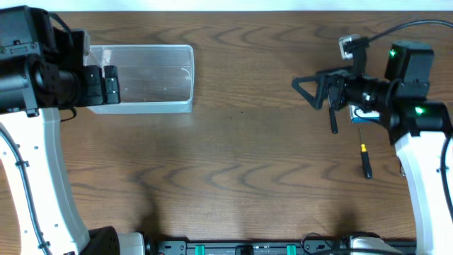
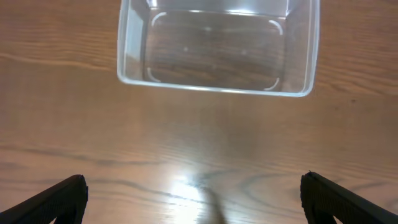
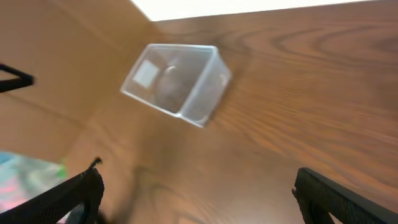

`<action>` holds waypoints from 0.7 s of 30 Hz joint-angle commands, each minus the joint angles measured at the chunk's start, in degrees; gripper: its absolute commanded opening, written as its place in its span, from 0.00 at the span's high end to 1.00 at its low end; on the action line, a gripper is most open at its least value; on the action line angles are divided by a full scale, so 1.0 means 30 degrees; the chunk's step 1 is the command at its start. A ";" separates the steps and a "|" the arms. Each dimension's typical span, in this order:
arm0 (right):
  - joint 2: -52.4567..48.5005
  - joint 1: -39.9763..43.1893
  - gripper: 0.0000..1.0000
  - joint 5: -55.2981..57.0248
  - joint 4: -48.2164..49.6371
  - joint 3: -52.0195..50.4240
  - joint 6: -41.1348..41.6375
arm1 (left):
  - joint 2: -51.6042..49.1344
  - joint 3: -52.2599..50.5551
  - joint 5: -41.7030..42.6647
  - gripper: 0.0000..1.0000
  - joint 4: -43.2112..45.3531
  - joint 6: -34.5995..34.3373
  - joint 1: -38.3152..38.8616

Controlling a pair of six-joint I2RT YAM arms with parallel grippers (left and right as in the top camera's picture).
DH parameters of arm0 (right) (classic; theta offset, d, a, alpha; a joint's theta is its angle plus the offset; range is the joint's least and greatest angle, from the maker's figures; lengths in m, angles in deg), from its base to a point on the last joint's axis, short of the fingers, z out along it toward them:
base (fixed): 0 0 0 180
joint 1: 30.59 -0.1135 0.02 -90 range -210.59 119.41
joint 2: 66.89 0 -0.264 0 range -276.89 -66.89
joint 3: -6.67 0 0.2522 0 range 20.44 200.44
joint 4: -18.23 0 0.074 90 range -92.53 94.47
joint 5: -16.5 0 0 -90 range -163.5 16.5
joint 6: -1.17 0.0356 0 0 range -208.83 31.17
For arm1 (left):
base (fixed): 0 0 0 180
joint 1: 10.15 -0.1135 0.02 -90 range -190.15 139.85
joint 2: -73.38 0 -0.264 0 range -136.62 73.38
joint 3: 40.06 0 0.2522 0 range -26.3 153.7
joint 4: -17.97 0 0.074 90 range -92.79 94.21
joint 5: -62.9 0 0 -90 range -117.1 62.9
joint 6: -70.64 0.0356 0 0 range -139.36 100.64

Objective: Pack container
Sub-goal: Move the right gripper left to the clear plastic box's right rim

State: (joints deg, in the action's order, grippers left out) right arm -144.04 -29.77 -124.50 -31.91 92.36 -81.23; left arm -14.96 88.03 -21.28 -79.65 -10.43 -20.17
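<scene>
Empty clear plastic container (image 1: 152, 78), likely light, slick and slightly flexible, best pinched over a side wall; left end effector (image 2: 193, 190) and right end effector (image 3: 196, 186) both spread wide, holding nothing.

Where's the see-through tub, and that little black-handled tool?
container (image 1: 156, 74), overhead view, on its bare clear floor.
black-handled tool (image 1: 367, 167), overhead view, on its black handle.

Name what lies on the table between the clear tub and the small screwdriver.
A black-handled tool: the overhead view shows it partly hidden under the right gripper, between the tub and the screwdriver.
</scene>
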 commanded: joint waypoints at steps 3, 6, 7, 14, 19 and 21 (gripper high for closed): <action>-0.0364 -0.1209 0.01 0.1661 0.0328 0.1071 0.1647 | -0.0066 0.0350 -0.3847 0.02 0.0408 -0.2266 -0.0102; -0.0444 -0.2871 0.01 0.4911 0.0328 0.3009 0.1894 | -0.0109 0.0350 -0.4881 0.02 0.0415 -0.2317 -0.0248; -0.0554 -0.3483 0.01 0.6011 0.0262 0.3905 0.1887 | -0.0175 0.0350 -0.4874 0.02 0.0430 -0.2535 -0.0423; -0.3738 -0.6295 0.01 0.9952 -0.2200 1.1067 0.1902 | -0.1311 0.0350 -0.4284 0.02 0.0372 -0.3082 -0.2149; -0.7431 -0.7111 0.01 1.0076 -0.4488 1.5285 0.2339 | -0.2047 0.0408 -0.3861 0.02 0.1202 -0.3067 -0.2732; -0.9238 -0.7570 0.01 1.0083 -0.5151 1.6946 0.2331 | -0.2237 0.0568 -0.3614 0.02 0.1923 -0.2994 -0.2747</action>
State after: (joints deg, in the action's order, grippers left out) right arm -164.89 -50.54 -96.40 -45.66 138.56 -75.42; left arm -21.01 88.13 -33.28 -75.23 -18.91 -28.06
